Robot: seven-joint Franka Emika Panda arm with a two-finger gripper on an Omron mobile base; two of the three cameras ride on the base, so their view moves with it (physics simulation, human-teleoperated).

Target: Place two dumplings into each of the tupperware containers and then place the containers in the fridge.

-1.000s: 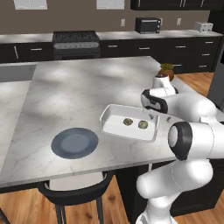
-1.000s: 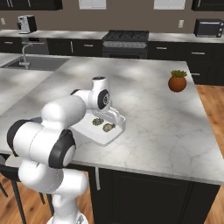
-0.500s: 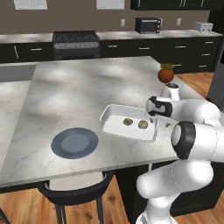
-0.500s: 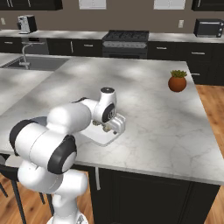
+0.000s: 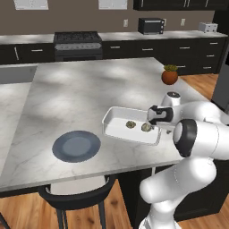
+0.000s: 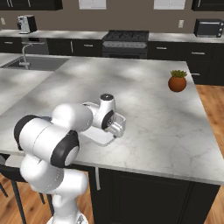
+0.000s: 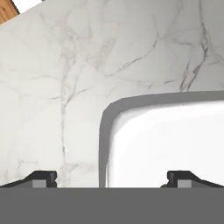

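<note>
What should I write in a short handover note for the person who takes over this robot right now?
Gripper: open, holding nothing, low over the right end of the tupperware container, straddling its rim.
Things: two dumplings lie inside this container on the marble island. An empty blue-grey plate sits to its left.
Done: this container is filled.
Left: grasp the container and carry it to the fridge; the second container's state cannot be told from here.

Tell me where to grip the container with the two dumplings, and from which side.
Grip the container by its rim at the end nearest the arm, coming down from above. It is a shallow tray with a thin upright wall, lying flat on the counter, so one finger goes inside the wall and one outside. The open gripper already straddles that wall in the hand view. The dumplings lie near that end, so keep the inner finger close to the wall.
</note>
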